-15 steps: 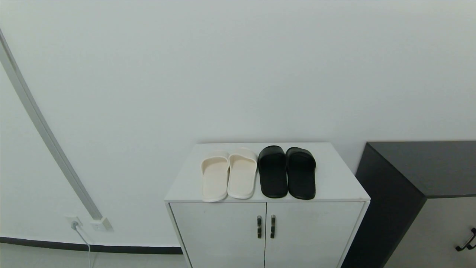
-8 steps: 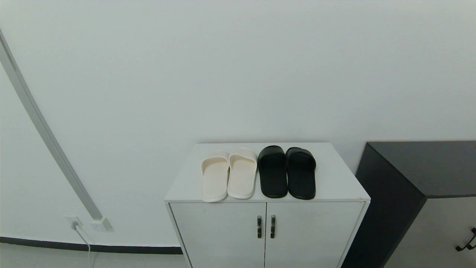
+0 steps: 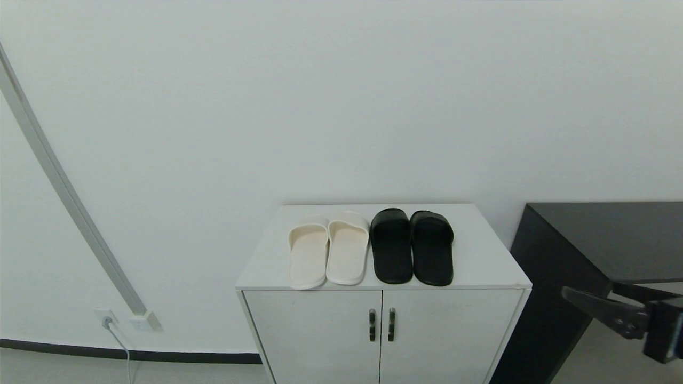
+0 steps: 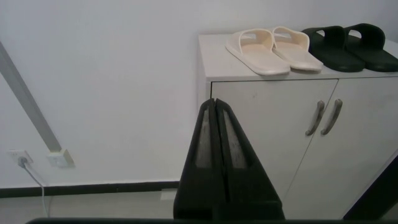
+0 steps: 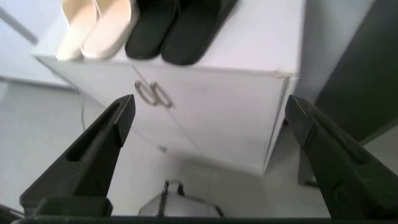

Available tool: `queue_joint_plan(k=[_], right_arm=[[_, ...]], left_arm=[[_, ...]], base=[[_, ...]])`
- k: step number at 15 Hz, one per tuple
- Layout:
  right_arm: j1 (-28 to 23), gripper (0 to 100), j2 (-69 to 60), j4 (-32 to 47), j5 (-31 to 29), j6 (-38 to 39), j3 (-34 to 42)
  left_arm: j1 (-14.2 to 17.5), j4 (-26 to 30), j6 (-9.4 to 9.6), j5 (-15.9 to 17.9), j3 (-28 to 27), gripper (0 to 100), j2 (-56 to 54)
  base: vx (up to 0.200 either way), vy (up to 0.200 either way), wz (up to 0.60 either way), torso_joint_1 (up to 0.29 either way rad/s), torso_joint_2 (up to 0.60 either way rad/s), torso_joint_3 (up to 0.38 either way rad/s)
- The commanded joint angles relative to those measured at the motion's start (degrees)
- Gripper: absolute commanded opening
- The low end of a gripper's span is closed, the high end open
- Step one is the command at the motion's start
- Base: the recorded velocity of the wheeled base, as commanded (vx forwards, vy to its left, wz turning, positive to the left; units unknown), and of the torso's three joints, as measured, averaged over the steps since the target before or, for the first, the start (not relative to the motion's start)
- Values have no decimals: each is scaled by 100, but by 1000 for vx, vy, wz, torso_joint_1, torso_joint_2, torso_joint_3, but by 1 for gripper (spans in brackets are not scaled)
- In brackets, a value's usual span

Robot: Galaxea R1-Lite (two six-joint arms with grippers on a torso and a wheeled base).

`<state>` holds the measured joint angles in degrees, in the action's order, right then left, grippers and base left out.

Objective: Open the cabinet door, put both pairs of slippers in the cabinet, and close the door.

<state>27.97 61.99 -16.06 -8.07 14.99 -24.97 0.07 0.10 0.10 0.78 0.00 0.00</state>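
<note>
A white cabinet (image 3: pixel 320 341) stands against the wall with both doors shut, its two handles (image 3: pixel 381 324) side by side at the middle. On its top (image 3: pixel 480 261) lie a pair of white slippers (image 3: pixel 328 249) on the left and a pair of black slippers (image 3: pixel 412 246) on the right. My right gripper (image 3: pixel 589 292) hangs open to the right of the cabinet at door height. In the right wrist view its fingers (image 5: pixel 93 155) spread wide around the cabinet (image 5: pixel 230 112). My left gripper (image 4: pixel 214 106) is shut and empty, off the cabinet's left front corner (image 4: pixel 205 84).
A black cabinet (image 3: pixel 603 234) stands close on the right of the white one. On the left wall there is a slanted cable duct (image 3: pixel 58 181) and a socket with a plugged cord (image 3: pixel 108 321). A grey and black object stands on the floor in front of the doors.
My right gripper has come into the head view at the lower right, beside the cabinet. Slippers and doors have not moved.
</note>
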Motion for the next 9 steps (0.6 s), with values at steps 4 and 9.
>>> queue_joint_plan(k=[4,9], right_arm=[[1071,100,1861,-240,-977,566,-1063],[1501,100,2959,-478,-1663,689,-1863]], left_arm=[[1,-1,-1,1,0,0,0],[1,8,-1,1,0,0,0]], base=[[0,0,0,0,0,0],[0,0,0,0,0,0]])
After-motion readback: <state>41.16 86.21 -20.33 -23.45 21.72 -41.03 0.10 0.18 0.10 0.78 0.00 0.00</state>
